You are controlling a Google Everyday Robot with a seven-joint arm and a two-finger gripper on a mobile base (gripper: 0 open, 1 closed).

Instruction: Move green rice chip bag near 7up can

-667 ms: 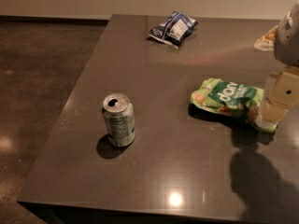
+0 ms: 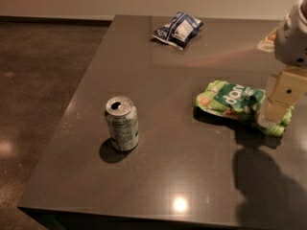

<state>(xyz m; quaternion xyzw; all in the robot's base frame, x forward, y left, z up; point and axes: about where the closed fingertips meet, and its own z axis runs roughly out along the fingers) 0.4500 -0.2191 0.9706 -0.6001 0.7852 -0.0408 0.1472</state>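
Gripper [image 2: 274,114] above green rice chip bag [image 2: 230,98]. No grip yet though. 7up can [image 2: 122,123] upright, well apart.

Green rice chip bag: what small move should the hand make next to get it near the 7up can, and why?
Probably go down and grip the green rice chip bag, then carry it leftward toward the 7up can. The hand is open above the bag's right end, the can stands upright well to its left, and only bare table lies between them.
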